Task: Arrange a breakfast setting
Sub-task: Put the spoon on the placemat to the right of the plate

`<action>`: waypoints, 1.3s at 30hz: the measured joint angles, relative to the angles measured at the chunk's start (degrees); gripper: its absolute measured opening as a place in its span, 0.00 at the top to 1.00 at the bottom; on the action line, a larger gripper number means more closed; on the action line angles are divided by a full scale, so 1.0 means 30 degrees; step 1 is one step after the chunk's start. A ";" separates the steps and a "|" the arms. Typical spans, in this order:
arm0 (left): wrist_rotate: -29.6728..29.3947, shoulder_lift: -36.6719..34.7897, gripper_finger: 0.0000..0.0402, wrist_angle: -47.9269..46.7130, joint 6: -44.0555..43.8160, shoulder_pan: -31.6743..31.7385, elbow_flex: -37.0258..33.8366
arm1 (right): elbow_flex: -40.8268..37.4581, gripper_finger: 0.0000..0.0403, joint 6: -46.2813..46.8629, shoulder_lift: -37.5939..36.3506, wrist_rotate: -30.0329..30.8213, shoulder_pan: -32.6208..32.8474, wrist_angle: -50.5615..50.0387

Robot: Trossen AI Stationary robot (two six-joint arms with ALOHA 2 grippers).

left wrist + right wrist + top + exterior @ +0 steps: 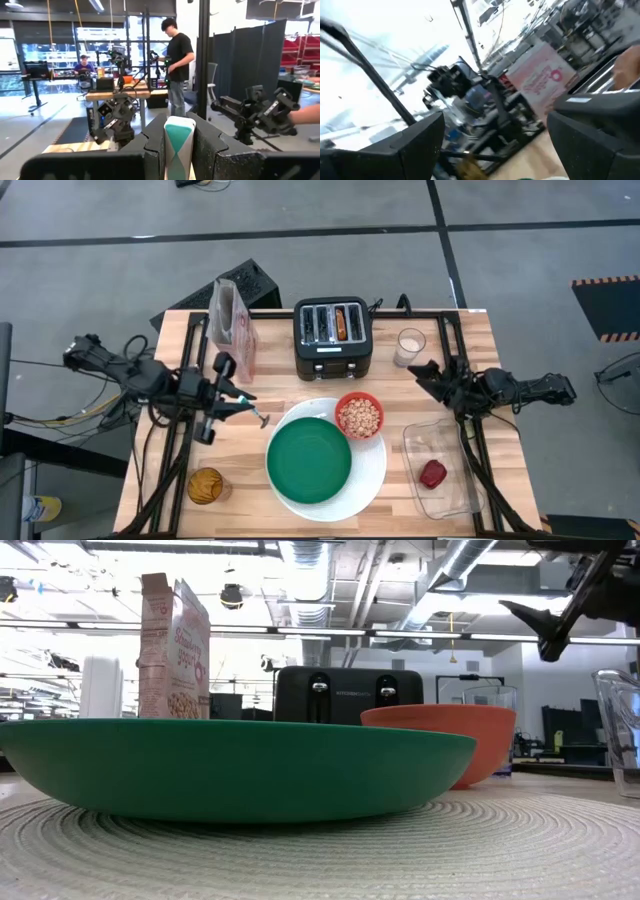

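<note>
A green plate (309,460) lies on a large white plate (372,476) at the table's near middle. A red bowl (358,416) of cereal sits on the white plate's far right rim. A toasted bagel (342,323) stands in a slot of the black toaster (333,340). A small red food piece (432,473) lies in the clear tray (445,442). My left gripper (240,401), left of the plates, is shut on the teal-handled spoon (258,415). My right gripper (425,375) is open and empty, above the table beyond the tray. My left gripper pinches the spoon's teal handle (178,145) between its two fingers. The fingers lie about level and point toward the table's right. The spoon runs on past the fingertips, and its metal bowl end (265,419) points toward the white plate.
A cereal box (232,328) stands at the far left beside the toaster. A glass of milk (410,346) stands right of the toaster, close to my right gripper. An amber glass stands at the near left. People show in the room beyond.
</note>
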 joint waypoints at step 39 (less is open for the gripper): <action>0.3545 0.2322 0.88 0.2088 0.3409 0.2640 0.0000 | 0.9335 0.08 0.7602 0.9545 -0.0546 0.0044 0.0633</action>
